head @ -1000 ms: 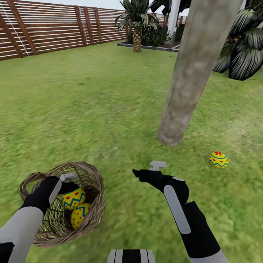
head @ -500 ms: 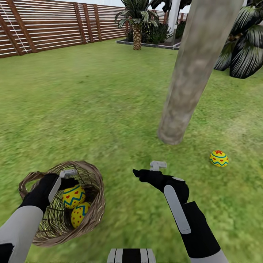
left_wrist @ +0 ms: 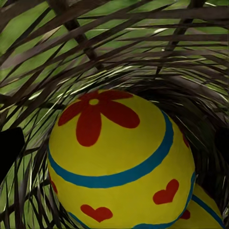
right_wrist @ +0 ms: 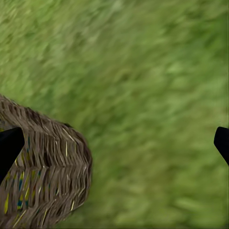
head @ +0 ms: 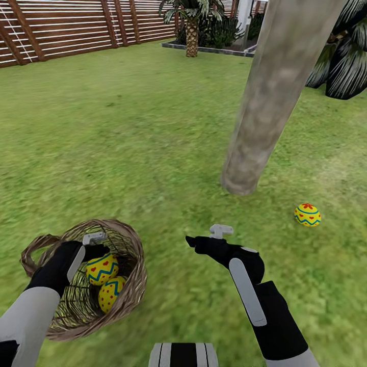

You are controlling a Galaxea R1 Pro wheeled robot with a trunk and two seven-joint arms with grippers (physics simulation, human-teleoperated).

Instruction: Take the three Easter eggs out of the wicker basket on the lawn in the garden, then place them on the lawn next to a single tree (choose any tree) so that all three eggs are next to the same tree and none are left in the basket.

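Left wrist view is taken up by the upper egg [left_wrist: 119,162], lying straight ahead of the left jaws and very close, with its flower-marked end turned toward the wicker wall behind it. One dark fingertip is seen at the edge of that view, off the shell; whether the jaws have met the egg cannot be told, so their state is left undecided.

In the head view the left gripper [head: 94,243] is seen reaching over the near rim of the wicker basket [head: 133,285], just above the upper egg [head: 102,269]. A second egg [head: 112,294] is nested touching it, lower in the basket and toward the robot. The upper egg's long axis appears tilted rather than upright. It is judged that the left arm is the nearer by far, and that the coming grasp turns on the jaws straddling this egg without pressing on its neighbour.

The right gripper [head: 206,238] is held with its jaws spread wide and nothing between them, above the lawn [head: 127,132] between basket and tree [head: 265,112]. The third egg [head: 308,214] already lies on the grass near the trunk's base.
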